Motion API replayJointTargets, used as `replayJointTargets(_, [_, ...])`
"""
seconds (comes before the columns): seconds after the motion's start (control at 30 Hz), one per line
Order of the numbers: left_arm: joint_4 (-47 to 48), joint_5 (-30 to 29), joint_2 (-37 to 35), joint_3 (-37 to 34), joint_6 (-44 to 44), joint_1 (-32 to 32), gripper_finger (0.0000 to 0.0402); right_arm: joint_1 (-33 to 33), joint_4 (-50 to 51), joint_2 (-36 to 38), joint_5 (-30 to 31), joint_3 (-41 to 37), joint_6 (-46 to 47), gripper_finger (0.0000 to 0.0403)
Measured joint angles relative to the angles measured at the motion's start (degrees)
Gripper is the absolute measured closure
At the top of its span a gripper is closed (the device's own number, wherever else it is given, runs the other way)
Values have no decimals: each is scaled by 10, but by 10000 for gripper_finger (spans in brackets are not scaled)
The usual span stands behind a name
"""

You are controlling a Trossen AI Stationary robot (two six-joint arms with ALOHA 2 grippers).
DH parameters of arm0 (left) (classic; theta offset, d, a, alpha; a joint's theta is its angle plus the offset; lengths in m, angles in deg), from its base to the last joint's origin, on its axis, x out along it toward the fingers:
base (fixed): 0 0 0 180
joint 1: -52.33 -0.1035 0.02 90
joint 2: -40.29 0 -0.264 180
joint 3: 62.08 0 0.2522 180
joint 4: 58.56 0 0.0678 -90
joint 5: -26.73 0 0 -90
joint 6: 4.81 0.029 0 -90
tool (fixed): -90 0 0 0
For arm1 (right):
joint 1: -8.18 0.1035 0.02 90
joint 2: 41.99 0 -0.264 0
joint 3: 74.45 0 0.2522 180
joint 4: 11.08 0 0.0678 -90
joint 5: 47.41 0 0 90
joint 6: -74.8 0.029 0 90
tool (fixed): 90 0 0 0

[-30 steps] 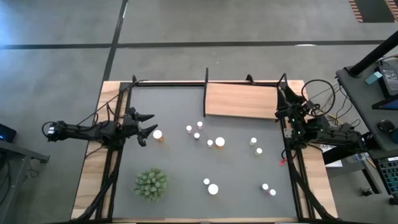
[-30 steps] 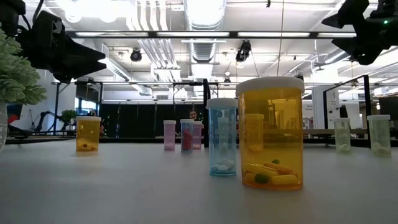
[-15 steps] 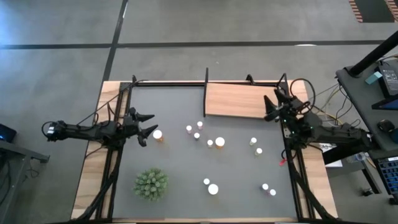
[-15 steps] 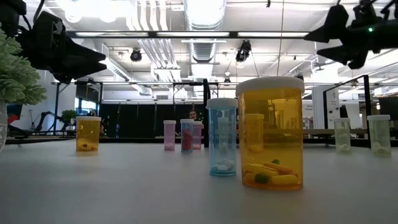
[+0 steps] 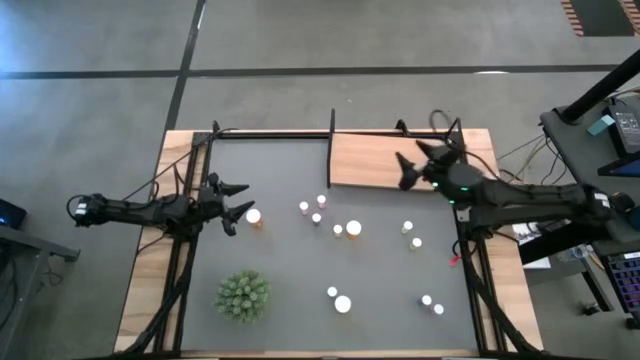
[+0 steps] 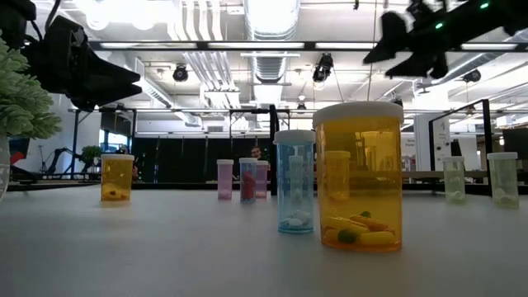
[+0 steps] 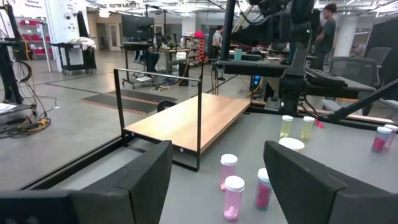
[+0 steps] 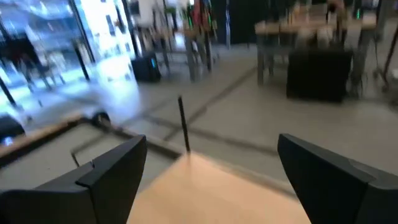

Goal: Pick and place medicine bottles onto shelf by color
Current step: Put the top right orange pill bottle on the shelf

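A: How are the medicine bottles [image 5: 353, 229] seen?

B: Small round bottles with white caps are scattered over the dark mat [image 5: 290, 260] in the middle and lower right of the high view. At table height an orange bottle [image 6: 359, 176] with pills inside is seen at centre right, a pale blue one [image 6: 294, 181] just left of it, pink ones [image 6: 247, 179] farther back, and greenish ones [image 6: 502, 178] at the right edge.

A: And the shelf [image 5: 388, 163]?

B: A light wooden board with thin black posts is placed at the upper centre of the high view. No bottle can be seen on it.

A: What else is found nearby?

B: A green spiky plant [image 5: 242, 296] is set at the lower left. One orange bottle [image 5: 254, 216] is seen just beside the left gripper [image 5: 235, 203], whose fingers are spread with nothing between them. The right gripper [image 5: 412, 167] is held above the shelf's right end, fingers spread wide and empty.
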Motion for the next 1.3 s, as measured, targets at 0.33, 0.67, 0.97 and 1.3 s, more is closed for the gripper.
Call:
replayJointTargets(0.33, [0, 0, 10, 0, 0, 0, 164, 0, 104, -149, 2, 68, 193, 51])
replayJointTargets(0.67, [0, 0, 14, 0, 0, 0, 164, 0, 117, -283, -20, 118, 306, 51])
replayJointTargets(0.97, [0, 0, 17, 0, 0, 0, 164, 0, 121, -338, -47, 164, 371, 51])
replayJointTargets(1.3, [0, 0, 26, 0, 0, 0, 164, 0, 442, -381, -126, 311, 532, 51])
